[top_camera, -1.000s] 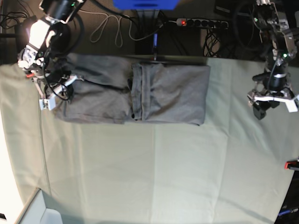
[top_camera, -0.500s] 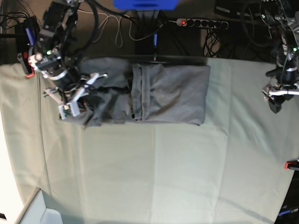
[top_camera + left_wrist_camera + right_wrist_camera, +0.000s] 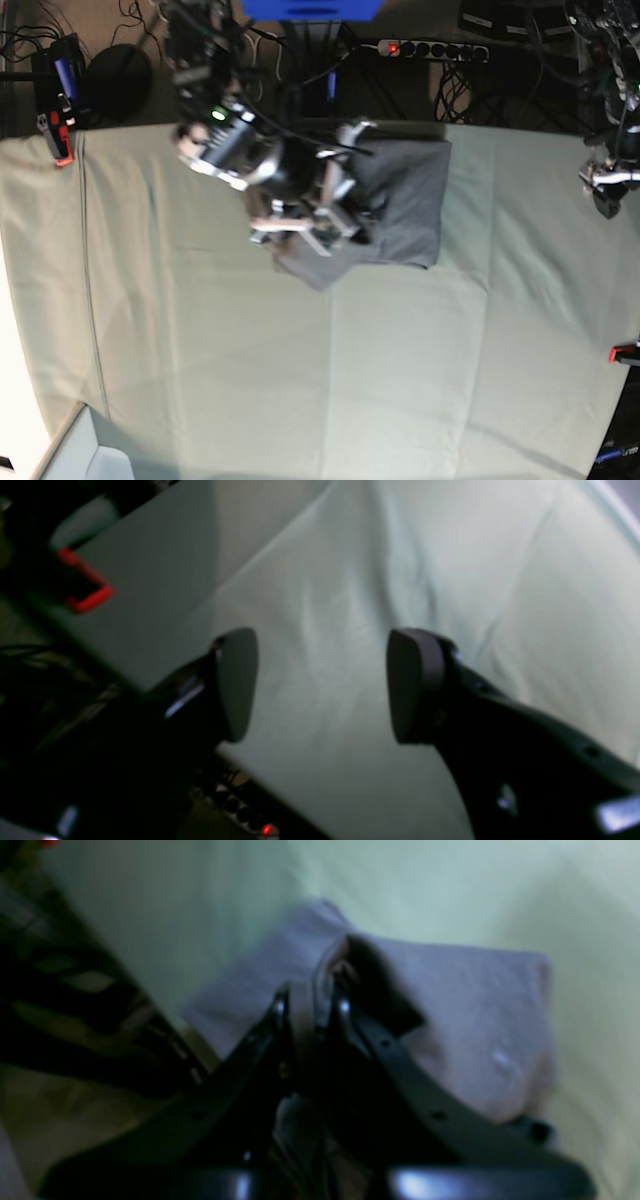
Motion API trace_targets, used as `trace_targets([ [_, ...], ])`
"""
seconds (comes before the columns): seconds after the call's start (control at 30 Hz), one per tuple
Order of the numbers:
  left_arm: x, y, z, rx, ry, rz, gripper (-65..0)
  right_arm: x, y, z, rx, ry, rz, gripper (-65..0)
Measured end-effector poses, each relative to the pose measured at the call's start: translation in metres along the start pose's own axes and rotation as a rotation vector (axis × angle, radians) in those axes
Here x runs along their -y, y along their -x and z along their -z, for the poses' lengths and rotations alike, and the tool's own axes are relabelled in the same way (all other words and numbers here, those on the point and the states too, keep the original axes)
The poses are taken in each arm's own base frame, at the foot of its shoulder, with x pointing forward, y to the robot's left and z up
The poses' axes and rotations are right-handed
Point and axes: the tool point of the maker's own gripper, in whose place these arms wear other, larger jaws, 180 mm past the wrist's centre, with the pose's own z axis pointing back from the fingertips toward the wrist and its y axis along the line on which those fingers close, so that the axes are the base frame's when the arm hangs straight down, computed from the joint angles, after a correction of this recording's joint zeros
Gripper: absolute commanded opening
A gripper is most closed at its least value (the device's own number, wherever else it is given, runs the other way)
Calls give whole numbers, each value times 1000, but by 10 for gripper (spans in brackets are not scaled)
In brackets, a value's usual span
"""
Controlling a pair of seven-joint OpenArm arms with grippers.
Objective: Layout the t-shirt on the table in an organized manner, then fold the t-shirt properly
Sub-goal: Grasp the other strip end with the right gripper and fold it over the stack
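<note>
My right pincer (image 3: 335, 200) is clamped on a bunch of the t-shirt (image 3: 405, 205). A moment ago it was at the left side of the frame; now it has swept across to the middle, dragging the left half of the shirt over the right half. So I think this fold is nearly done. The shirt sits at the top middle of the table (image 3: 300, 380), and now looks almost square, only a little longer left to right. My left pincer (image 3: 320, 685) hangs apart, holding nothing, at the right edge.
</note>
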Motion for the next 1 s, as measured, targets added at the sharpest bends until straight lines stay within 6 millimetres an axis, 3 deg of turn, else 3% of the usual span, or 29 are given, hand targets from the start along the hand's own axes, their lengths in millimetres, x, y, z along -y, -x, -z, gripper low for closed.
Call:
trace_targets([
  [0.13,-9,-6,-3,19,-16,-4,-252,-28,10,24,-49,-107,-28,-650],
  [0.27,-17,4,-7,-10,-34,3,-252,-43,23,41,-95,-176,-40,-650],
  [0.37,-17,4,-6,-10,-37,2,-252,-46,30,53,-136,-209,-63,-650],
  [0.53,-17,4,-6,-9,-36,3,-252,-38,21,63,-132,-213,-102,-644],
  [0.83,-14,4,-5,-7,-28,-4,-252,-37,12,59,-115,-199,-122,-327],
  [0.93,-11,2,-3,-4,-22,-9,-252,-43,-17,38,-6,-173,-121,-265],
  [1.0,-7,-3,0,12,-16,-9,-252,-34,-38,21,70,-124,-108,-258],
])
